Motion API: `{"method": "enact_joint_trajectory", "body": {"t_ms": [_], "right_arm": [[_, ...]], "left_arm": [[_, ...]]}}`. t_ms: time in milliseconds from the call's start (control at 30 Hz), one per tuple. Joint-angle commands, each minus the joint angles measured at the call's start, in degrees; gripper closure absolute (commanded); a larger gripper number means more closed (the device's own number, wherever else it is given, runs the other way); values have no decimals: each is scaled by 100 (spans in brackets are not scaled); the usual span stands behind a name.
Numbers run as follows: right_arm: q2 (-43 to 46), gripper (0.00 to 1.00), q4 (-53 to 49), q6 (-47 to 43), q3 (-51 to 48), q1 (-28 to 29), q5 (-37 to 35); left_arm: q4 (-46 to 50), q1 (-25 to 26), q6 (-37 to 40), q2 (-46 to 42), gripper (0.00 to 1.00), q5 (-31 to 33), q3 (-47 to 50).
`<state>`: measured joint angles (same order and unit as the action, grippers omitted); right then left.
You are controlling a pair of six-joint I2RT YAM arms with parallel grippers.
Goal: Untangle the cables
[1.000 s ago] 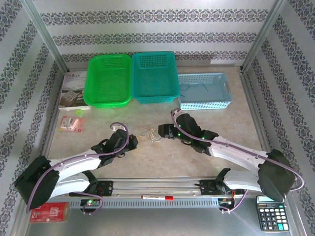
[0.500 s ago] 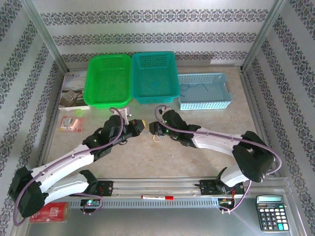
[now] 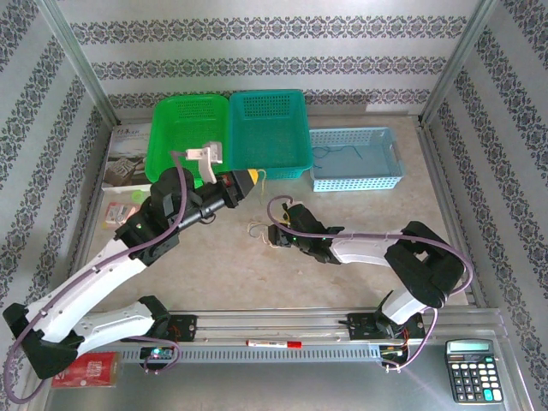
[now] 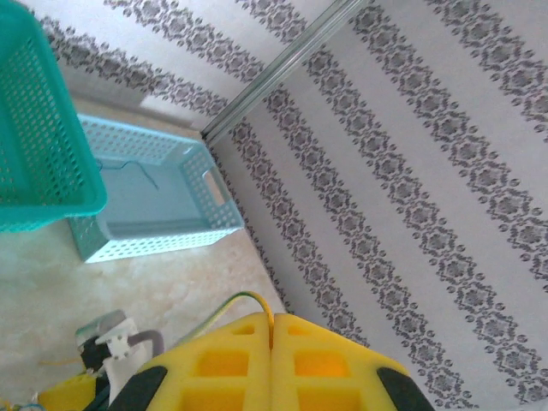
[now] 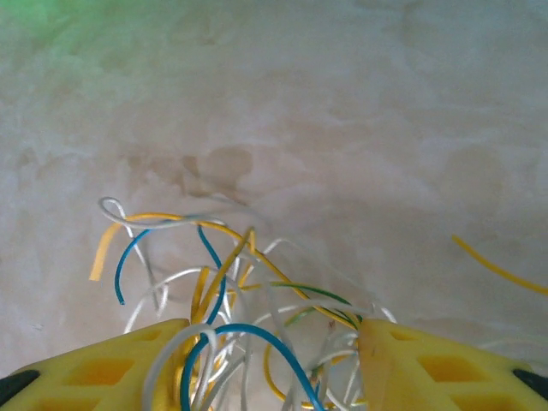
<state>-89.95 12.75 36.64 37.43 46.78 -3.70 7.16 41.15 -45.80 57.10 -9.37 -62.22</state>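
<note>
The tangle [image 5: 247, 327] sits between the parted jaws of the right gripper [image 5: 274, 360], while the left gripper [image 4: 271, 342], raised high, pinches one yellow-green wire [image 4: 244, 296].

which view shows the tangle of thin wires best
The right wrist view: the tangle sits close up inside the open right pincer, strand colours distinct. The top external view gives a small pale clump. The left wrist view has one yellow-green strand pinched in the shut left pincer.
</note>
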Motion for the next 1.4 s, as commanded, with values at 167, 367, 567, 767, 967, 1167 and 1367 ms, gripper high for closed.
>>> {"method": "enact_joint_trajectory", "body": {"t_ms": [167, 367, 567, 767, 967, 1167, 1367], "right_arm": [[449, 43, 114, 141, -183, 85, -73], [1069, 41, -185, 64, -82, 86, 81], [1832, 39, -702, -107, 128, 77, 51], [2348, 34, -1138, -94, 164, -78, 180], [2728, 28, -1301, -40, -19, -251, 320], [3026, 13, -1285, -96, -225, -327, 296], [3127, 2, -1441, 80, -298, -336, -260]], "left_arm": [[875, -54, 1036, -120, 100, 761, -1008], [1268, -254, 1856, -66, 100, 1686, -1330], [1395, -1197, 2094, 263, 100, 1531, -1375], [1085, -2597, 1787, 786, 100, 838, -1068], [668, -3507, 1776, 1658, 100, 537, -1063], [476, -4007, 1917, 2625, 100, 289, -1471], [519, -4194, 2086, 3542, 100, 260, -2033]]}}
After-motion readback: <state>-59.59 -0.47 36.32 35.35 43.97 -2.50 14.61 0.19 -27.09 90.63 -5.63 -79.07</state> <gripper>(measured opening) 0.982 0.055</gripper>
